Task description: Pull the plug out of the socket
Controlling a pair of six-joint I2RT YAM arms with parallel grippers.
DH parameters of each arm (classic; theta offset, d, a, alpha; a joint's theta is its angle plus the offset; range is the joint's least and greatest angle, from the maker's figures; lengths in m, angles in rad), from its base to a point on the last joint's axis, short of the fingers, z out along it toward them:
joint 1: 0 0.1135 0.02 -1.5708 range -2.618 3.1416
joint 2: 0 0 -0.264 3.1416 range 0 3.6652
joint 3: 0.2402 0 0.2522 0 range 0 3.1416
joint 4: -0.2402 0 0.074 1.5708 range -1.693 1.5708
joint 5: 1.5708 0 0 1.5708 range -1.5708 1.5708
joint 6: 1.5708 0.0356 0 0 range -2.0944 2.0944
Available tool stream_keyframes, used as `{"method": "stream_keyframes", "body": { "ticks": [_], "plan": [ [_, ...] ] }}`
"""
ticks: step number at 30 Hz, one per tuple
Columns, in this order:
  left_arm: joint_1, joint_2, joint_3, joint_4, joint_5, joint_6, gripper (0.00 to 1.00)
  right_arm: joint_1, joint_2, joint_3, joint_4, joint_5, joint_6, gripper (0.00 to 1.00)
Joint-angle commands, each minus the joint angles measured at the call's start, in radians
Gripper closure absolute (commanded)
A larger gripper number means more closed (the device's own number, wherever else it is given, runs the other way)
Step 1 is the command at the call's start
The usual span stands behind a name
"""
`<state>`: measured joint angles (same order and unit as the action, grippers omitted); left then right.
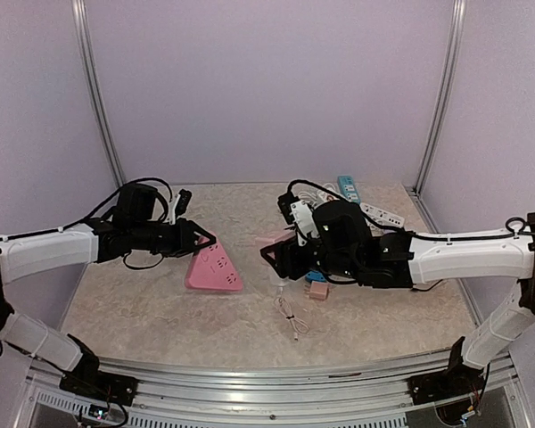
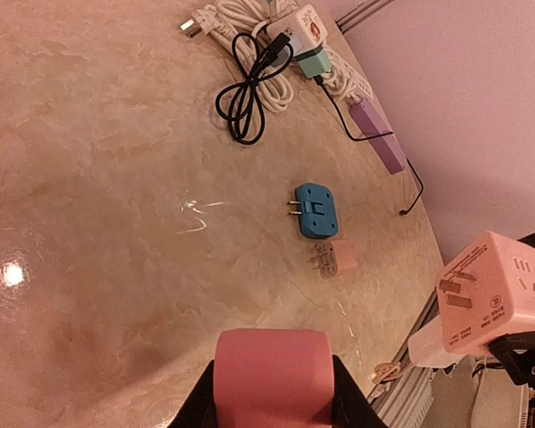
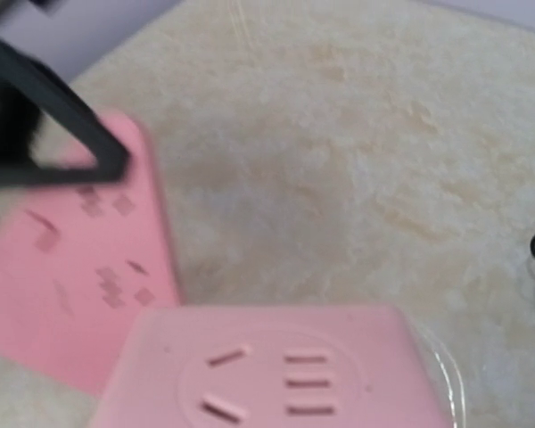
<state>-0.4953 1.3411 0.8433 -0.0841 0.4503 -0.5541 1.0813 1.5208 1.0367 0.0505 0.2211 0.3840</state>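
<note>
The socket is a flat pink power strip held in the air left of the table's centre. My left gripper is shut on its far end, and the left wrist view shows that end clamped between the black fingers. The plug is a pink cube adapter with its flat prongs bare, hanging in the air apart from the strip. My right gripper is shut on it. In the right wrist view the cube fills the bottom, with the strip beyond it on the left.
A blue adapter and a small pink adapter lie on the table near the middle. A coiled black cable, a white cube socket, a purple strip and white strips sit at the back right. A thin white cable lies in front.
</note>
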Motion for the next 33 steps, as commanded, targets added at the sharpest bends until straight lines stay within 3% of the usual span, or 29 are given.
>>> {"method": "stream_keyframes", "body": {
  "ticks": [1, 14, 23, 31, 33],
  "plan": [
    [-0.049, 0.072, -0.012, 0.167, 0.009, -0.087, 1.0, -0.008, -0.092, -0.027, 0.104, -0.016, -0.002, 1.0],
    [-0.126, 0.327, 0.086, 0.307, 0.039, -0.105, 0.96, -0.004, -0.161, -0.1, 0.138, -0.047, 0.026, 1.0],
    [-0.126, 0.397, 0.108, 0.32, 0.032, -0.099, 0.8, -0.004, -0.132, -0.082, 0.135, -0.043, 0.028, 1.0],
    [-0.126, 0.404, 0.093, 0.316, 0.003, -0.09, 0.71, -0.004, -0.129, -0.085, 0.125, -0.023, 0.039, 1.0],
    [-0.126, 0.405, 0.089, 0.316, 0.001, -0.091, 0.64, -0.004, -0.131, -0.088, 0.125, -0.02, 0.041, 1.0]
  ]
}}
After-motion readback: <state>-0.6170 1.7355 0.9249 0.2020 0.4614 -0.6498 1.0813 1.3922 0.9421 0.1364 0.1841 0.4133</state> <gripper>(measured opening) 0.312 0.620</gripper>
